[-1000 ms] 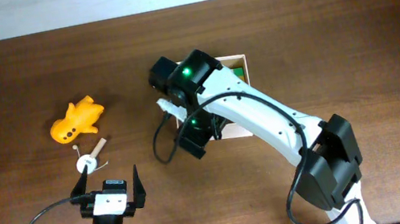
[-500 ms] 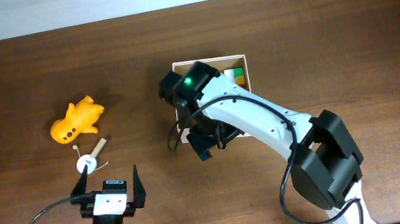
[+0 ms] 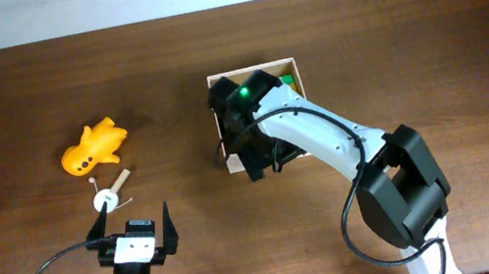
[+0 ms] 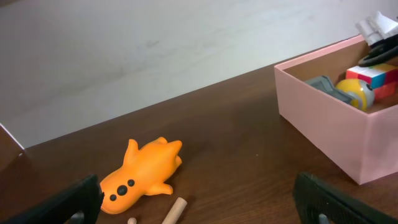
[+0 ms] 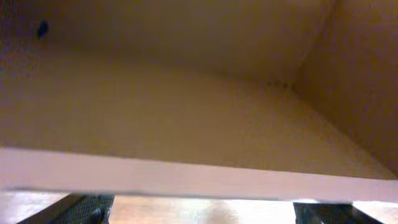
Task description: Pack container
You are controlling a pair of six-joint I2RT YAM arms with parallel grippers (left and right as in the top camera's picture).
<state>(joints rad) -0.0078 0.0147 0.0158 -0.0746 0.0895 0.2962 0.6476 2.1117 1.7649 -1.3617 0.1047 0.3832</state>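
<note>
The container (image 3: 291,67), a shallow box with white walls and a tan inside, sits at mid-table, mostly covered by my right arm. In the left wrist view the container (image 4: 329,134) holds a yellow ball (image 4: 356,93), a grey piece and a coloured cube. My right gripper (image 3: 254,163) is open at the container's front-left wall; its view shows the white rim (image 5: 199,177) close up between the spread fingers (image 5: 199,211), with the tan inside beyond. My left gripper (image 3: 134,237) is open and empty near the front edge, also seen in its own view (image 4: 199,211).
An orange animal toy (image 3: 94,147) lies on the table at the left, also in the left wrist view (image 4: 143,168). A white rattle drum with a wooden handle (image 3: 112,192) lies just in front of it, near my left gripper (image 4: 173,210). A green item (image 3: 287,80) shows in the container's back right corner.
My right arm has swung to the right, from beside the container's left wall to over its front-left part. The left arm and the toys have not moved.
</note>
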